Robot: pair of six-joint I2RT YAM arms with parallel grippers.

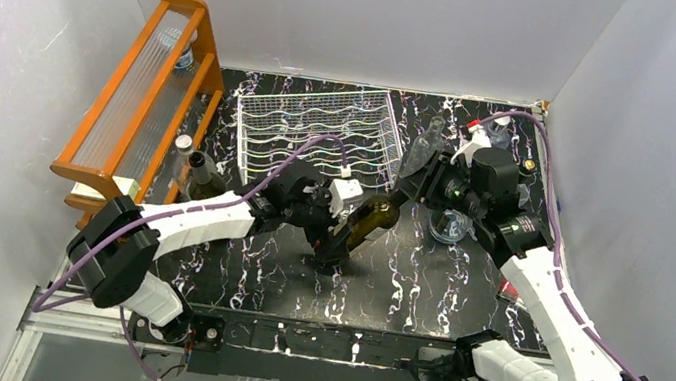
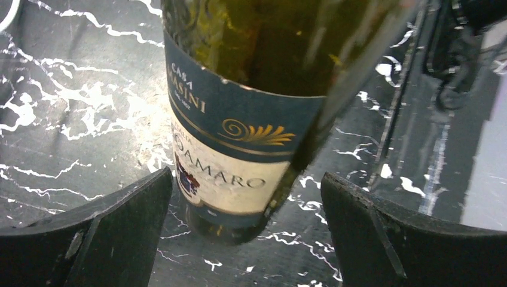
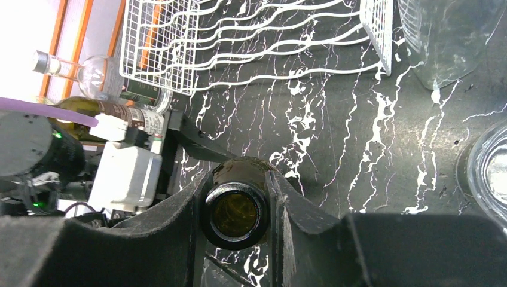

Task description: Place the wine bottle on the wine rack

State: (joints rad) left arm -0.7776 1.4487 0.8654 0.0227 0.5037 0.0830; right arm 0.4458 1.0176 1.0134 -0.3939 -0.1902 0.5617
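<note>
The wine bottle (image 1: 367, 223) is leaning tilted over the middle of the table (image 1: 421, 284), in front of the wine rack (image 1: 318, 127) and not yet on it. Its base is low toward my left arm and its neck is high toward my right. I cannot tell if the base is touching the table. The right gripper (image 3: 238, 179) is clamped on the neck just under the mouth. The left gripper (image 2: 246, 182) is standing with its jaws apart, one finger on each side of the lower body. I am seeing a gap on both sides, so it is not gripping.

I am judging that the step in hand is taking the heavy end with the left. To do it well, I should be closing squarely on the label (image 2: 239, 149), not on the rounded base edge, because a neck grip alone may let the bottle swing. Then both arms should be moving together, holding the bottle nearly level and laying it along one groove.

The bottle is dark olive glass, smooth and shiny, and a plain cylinder. Its paper label is blue above and cream below, and it is probably less slippery than bare glass. The rack is thin silver-white wire with wavy cross wires, so a round bottle may roll off a crest. The table is glossy black with white veins. A clear glass bottle (image 1: 421, 147) is standing just right of the rack, and an orange wooden shelf (image 1: 141, 95) is at the left.
</note>
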